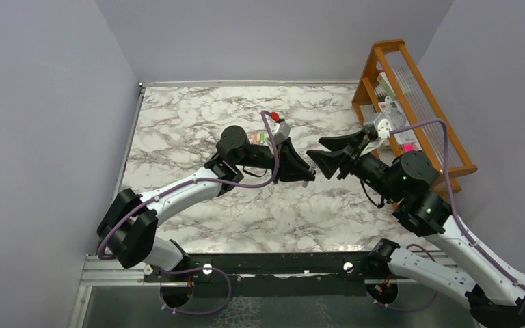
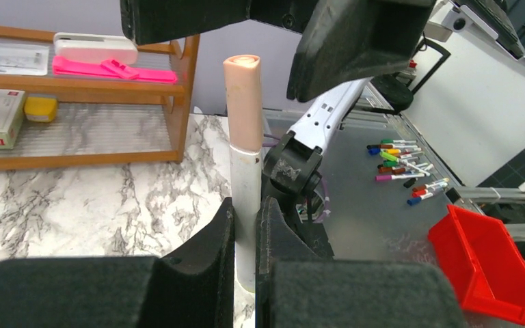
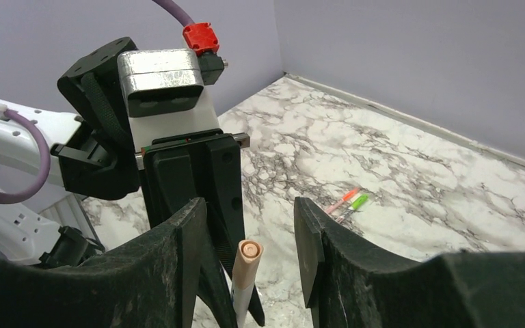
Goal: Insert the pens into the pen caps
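My left gripper (image 1: 305, 174) is shut on a whitish-grey pen (image 2: 246, 198), which stands upright between its fingers (image 2: 208, 246). A tan-orange cap (image 2: 244, 102) sits on the pen's upper end. My right gripper (image 1: 328, 162) is open and faces the left one. Its fingers (image 3: 314, 246) stand on either side of the capped end (image 3: 247, 263) without touching it. Two more pens lie side by side on the marble behind the left arm, one with an orange-red end (image 3: 345, 199) and one with a green end (image 3: 357, 203). They also show in the top view (image 1: 258, 137).
A wooden shelf (image 1: 410, 102) with boxes and a pink item stands at the back right of the marble table (image 1: 198, 123). In the left wrist view, several loose markers (image 2: 400, 160) and a red bin (image 2: 492, 260) lie beyond the table's near edge.
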Available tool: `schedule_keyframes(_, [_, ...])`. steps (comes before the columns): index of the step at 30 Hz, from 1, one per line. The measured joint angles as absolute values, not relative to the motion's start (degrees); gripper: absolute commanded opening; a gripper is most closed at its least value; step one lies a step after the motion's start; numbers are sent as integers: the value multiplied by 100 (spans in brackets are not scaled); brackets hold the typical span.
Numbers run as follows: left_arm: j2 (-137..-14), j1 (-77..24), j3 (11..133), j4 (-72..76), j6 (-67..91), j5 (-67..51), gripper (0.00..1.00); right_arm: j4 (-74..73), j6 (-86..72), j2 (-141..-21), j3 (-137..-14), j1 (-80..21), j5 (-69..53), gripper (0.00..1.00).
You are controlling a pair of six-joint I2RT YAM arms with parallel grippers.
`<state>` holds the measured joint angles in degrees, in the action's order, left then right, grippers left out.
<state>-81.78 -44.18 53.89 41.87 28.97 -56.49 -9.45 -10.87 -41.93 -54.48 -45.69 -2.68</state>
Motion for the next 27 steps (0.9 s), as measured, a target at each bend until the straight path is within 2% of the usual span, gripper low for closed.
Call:
schedule_keyframes(5, [-8178,-4453,5389,4193,2904,-5754,0,-930,-1131,-4145,-5448,-4569,-370,42])
schedule_keyframes(14, [-8178,-4475,5400,4329,2991,-5769,0,-895,-1179,-4163,-5384,-4569,-495,39])
schedule_keyframes(18, [-8178,-4477,5422,4366,3028,-5771,0,-895,-1208,-4174,-5315,-4569,-526,29])
schedule_keyframes(22, [-8178,-4486,5498,4442,3059,-5769,0,-882,-1245,-4174,-5295,-4569,-548,2])
schedule_keyframes(27, [-8178,-4488,5498,4491,3098,-5800,0,-880,-1267,-4169,-5293,-4578,-558,1])
